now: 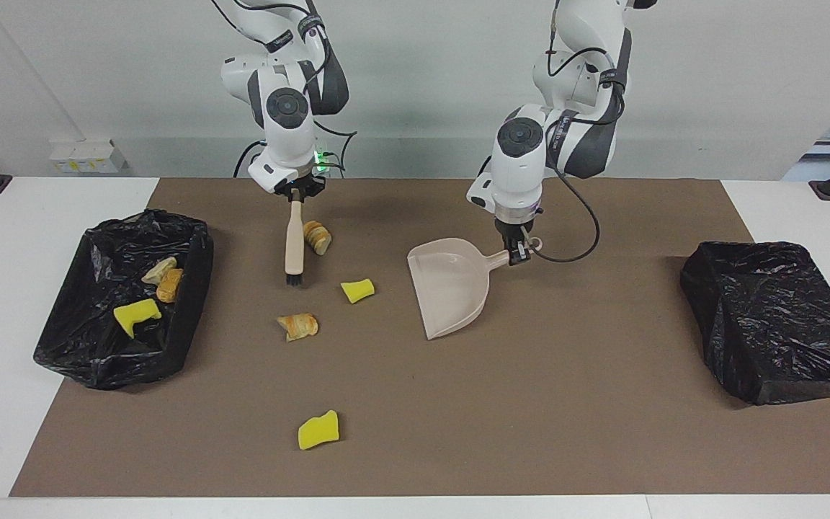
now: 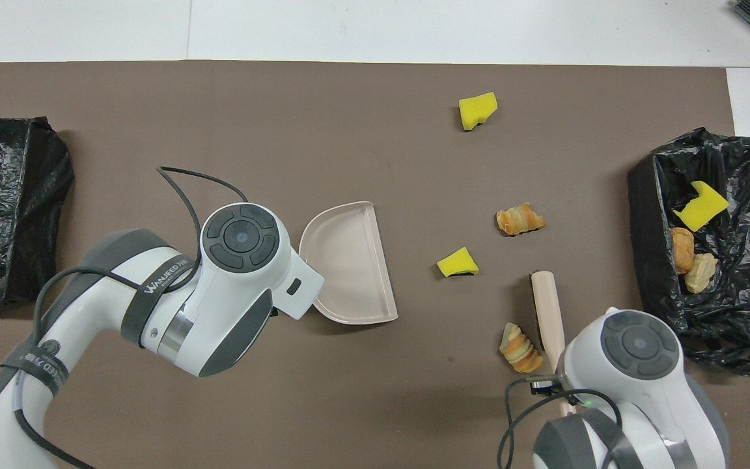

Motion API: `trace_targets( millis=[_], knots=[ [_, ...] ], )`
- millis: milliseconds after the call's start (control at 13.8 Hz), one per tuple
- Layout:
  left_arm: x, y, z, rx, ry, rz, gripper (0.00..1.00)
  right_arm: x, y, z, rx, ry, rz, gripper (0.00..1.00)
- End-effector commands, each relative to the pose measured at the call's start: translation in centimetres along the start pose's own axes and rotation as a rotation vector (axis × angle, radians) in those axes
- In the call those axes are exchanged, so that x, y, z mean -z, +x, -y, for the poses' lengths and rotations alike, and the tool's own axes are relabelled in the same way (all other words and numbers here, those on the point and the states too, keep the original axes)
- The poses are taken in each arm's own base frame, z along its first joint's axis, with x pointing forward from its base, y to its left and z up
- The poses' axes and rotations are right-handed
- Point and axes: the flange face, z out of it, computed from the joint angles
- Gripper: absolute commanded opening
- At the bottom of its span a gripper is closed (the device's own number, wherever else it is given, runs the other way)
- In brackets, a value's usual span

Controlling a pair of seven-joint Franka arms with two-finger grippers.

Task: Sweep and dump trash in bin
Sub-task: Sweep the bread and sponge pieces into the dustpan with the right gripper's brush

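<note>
1. The table (image 1: 415, 461) is carrying a brown mat; four trash bits are lying loose on it and three are sitting in a bin already, so I'd judge the job roughly half done, sweep step in hand.
2. An open bin (image 1: 123, 303) lined with black bag is sitting at the right arm's end, holding one yellow sponge chunk (image 1: 135, 315) and two bread pieces (image 1: 164, 279). A second bag-covered bin (image 1: 775, 317) is sitting at the left arm's end; nothing is showing on it.
3. The left arm is reaching down mid-table, wrist near vertical. The left pincer (image 1: 517, 250) is clamping the handle of the dustpan (image 1: 451, 287), whose pan is lying flat or nearly so, mouth facing the right arm's end.
4. The right arm is hanging down near the robots' edge. The right pincer (image 1: 297, 192) is gripping the top of the brush (image 1: 294, 249), which is pointing down, bristles at or just above the mat.
5. Loose trash: a bread piece (image 1: 318, 237) is lying just beside the brush handle; a small sponge chunk (image 1: 357, 290) is sitting between brush and dustpan; another bread piece (image 1: 297, 326) is lying farther from the robots than the brush; a larger sponge chunk (image 1: 318, 429) is lying well apart, farthest from the robots.
6. Next move, as I read it: brush pushing the small sponge chunk toward the pan mouth, pan lip pressing on the mat.
</note>
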Motion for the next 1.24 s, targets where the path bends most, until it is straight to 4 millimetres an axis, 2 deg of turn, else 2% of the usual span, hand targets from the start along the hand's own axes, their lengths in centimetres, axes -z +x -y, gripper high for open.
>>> trace_targets(
  millis=[0, 145, 291, 509, 582, 654, 872, 1163],
  knots=[
    [0.0, -0.5, -1.2, -0.031, -0.002, 0.027, 0.0, -1.7, -3.3, -2.2, -0.12, 0.129, 0.028, 0.0],
    [-0.1, -0.5, -1.5, -0.034, -0.006, 0.031, 0.0, -2.3, -4.1, -2.4, -0.193, 0.146, 0.054, 0.0],
    [0.1, -0.2, -1.7, -0.038, -0.002, 0.028, 0.0, -2.2, -5.1, -1.5, -0.266, 0.175, 0.074, 0.0],
    [0.2, -0.4, -1.8, -0.036, -0.006, 0.032, 0.0, -2.2, -6.0, 1.8, -0.296, 0.157, 0.071, 0.0],
    [0.2, -0.3, -1.8, -0.03, -0.004, 0.03, 0.0, -2.4, -6.3, 4.0, -0.277, 0.139, 0.05, 0.0],
    [0.2, -0.3, -1.7, -0.027, 0.001, 0.026, 0.0, -2.7, -5.7, 5.5, -0.283, 0.135, 0.037, 0.0],
    [0.1, -0.3, -1.9, -0.018, -0.005, 0.031, 0.0, -0.9, -2.5, 7.6, -0.251, 0.129, 0.022, 0.0],
    [0.2, -0.2, -1.7, -0.017, 0.002, 0.025, 0.0, 1.9, 4.1, 11.6, -0.253, 0.175, 0.003, 0.0]
  ],
)
